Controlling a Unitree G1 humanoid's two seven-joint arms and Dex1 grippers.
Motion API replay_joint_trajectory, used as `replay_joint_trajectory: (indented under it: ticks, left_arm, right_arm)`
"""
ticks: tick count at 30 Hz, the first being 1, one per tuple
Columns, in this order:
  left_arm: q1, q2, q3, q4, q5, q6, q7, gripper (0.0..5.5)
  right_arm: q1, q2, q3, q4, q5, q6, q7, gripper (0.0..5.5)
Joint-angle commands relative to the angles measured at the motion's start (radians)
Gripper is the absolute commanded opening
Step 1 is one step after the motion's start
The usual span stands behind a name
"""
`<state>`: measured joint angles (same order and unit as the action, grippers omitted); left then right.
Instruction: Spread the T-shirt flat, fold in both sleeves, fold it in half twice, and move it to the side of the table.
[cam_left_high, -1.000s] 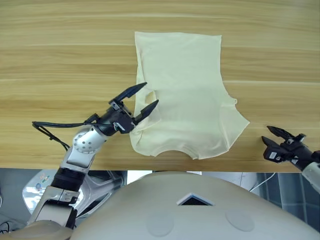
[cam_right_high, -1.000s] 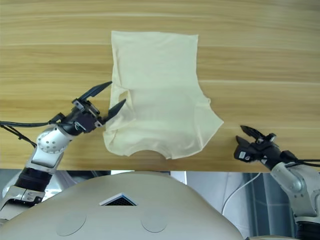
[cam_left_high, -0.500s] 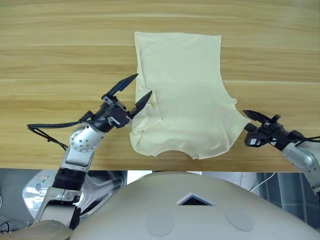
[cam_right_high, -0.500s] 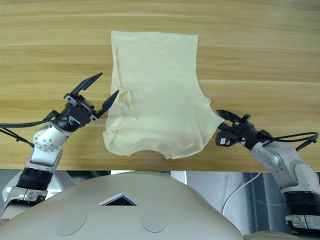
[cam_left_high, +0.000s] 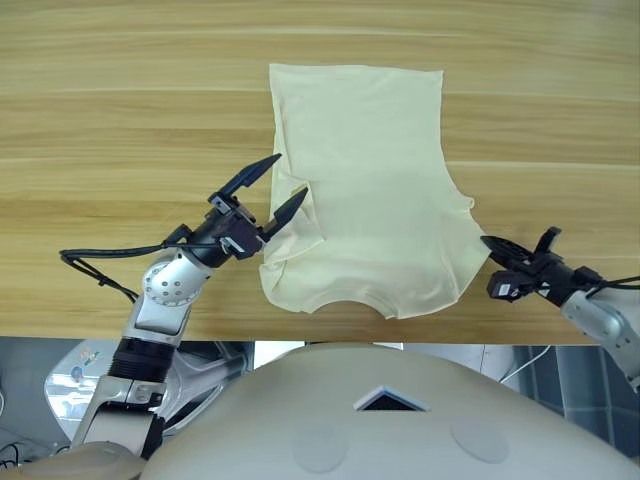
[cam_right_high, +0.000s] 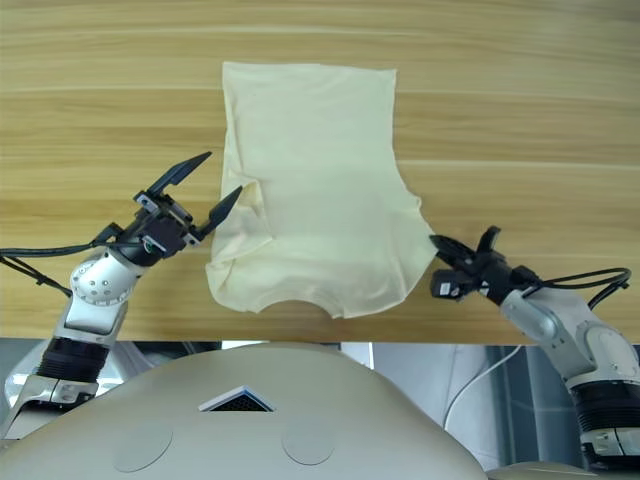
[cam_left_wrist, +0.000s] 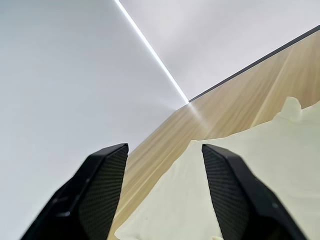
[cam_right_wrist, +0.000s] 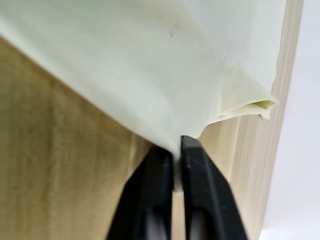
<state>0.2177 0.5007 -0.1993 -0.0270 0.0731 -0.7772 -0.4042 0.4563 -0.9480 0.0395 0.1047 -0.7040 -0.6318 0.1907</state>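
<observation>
The right gripper (cam_right_wrist: 176, 146) pinches the tip of the T-shirt's (cam_left_high: 365, 150) right sleeve (cam_left_high: 475, 243) — placed, I judge, to fold it inward. The left gripper (cam_left_high: 291, 175) hangs spread beside the folded left sleeve (cam_left_high: 296, 218).

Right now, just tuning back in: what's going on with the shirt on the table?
A pale yellow fabric T-shirt lies spread on the light wooden table, neckline toward the robot. Its left sleeve is already folded in over the body. The left gripper hovers open beside that fold, holding nothing. The right gripper is shut on the tip of the right sleeve, which is not yet folded in. The two half folds and the move aside are not yet done.
</observation>
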Motion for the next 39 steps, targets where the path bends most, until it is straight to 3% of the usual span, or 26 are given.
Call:
replay_joint_trajectory:
  ticks: [1,14,30,39]
  left_arm:
    - [0.001,-0.004,-0.001,0.016,-0.009,0.007,-0.013,2.76]
    - [0.001,-0.013,0.018,0.045,-0.03,-0.011,-0.01,2.76]
    - [-0.032,-0.042,0.004,0.137,-0.031,-0.041,-0.025,2.76]
    - [-0.038,-0.055,-0.009,0.144,-0.024,-0.051,-0.035,2.76]
  right_arm:
    - [0.037,0.001,0.053,0.045,-0.049,0.047,0.025,0.03]
    - [-0.051,0.126,0.036,0.105,0.142,-0.063,-0.145,0.03]
    - [-0.021,0.155,0.054,-0.104,0.427,-0.148,0.046,0.03]
    - [-0.098,0.185,0.087,-0.082,0.368,-0.116,0.131,0.03]
